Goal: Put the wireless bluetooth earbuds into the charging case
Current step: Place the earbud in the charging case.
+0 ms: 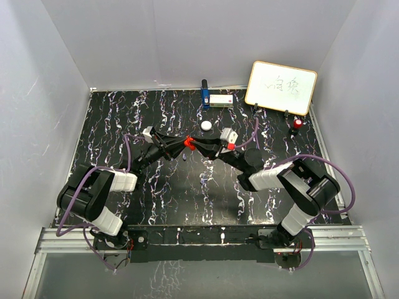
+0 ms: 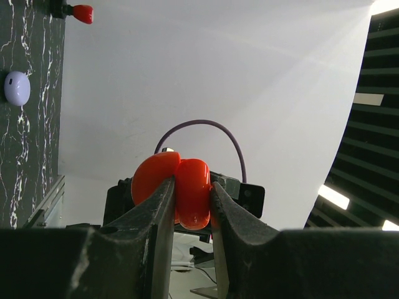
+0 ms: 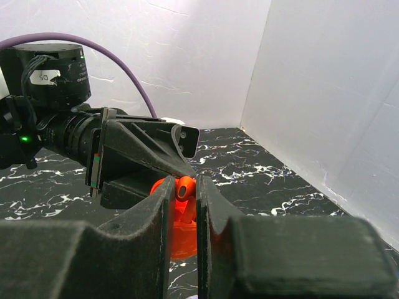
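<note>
Both arms meet above the middle of the table. My left gripper (image 1: 184,142) (image 2: 191,185) is shut on the red charging case (image 2: 193,193) (image 3: 181,233), which looks hinged open, with a second rounded red half (image 2: 154,177) behind the left finger. My right gripper (image 1: 199,146) (image 3: 182,187) is shut on one of the wireless bluetooth earbuds, a small red one (image 3: 186,187). In the right wrist view that earbud sits right over the case, touching or nearly touching it. In the top view the red pieces (image 1: 190,142) merge into one blob between the two grippers.
A round white pod (image 1: 206,125) (image 2: 17,88) lies on the black marbled table (image 1: 187,199) just behind the grippers. At the back stand a blue item (image 1: 204,94), a white box (image 1: 221,99) and a whiteboard (image 1: 280,87). A small red-topped object (image 1: 298,123) (image 2: 81,13) stands at the back right. White walls enclose the table.
</note>
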### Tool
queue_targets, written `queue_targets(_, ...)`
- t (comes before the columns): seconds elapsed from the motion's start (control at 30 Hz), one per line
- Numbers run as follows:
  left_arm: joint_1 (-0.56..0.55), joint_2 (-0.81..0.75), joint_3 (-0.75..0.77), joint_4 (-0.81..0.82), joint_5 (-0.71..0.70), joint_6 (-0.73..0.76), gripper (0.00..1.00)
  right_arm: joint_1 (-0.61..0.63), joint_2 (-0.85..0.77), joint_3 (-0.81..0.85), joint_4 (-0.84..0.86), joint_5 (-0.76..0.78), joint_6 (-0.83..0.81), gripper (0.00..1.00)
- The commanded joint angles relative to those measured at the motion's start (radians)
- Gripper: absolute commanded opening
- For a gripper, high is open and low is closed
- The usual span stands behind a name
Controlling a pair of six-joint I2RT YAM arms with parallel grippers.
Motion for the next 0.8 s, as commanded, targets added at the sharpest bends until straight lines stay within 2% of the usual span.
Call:
queue_targets(0.0,-0.007,-0.063,0.022,0.189,0.006,-0.026,0.0,-0.009,-0.016,-0.019,0.335,0.019,0.002,0.0)
queue_targets(0.33,-0.007,-0.06,0.031,0.19,-0.001,-0.028,0.0,-0.008,-0.022,-0.022,0.335,0.027,0.016,0.0)
queue_targets(0.77,-0.007,-0.059,0.045,0.19,-0.005,-0.029,0.0,-0.009,-0.028,-0.027,0.335,0.036,0.03,0.14)
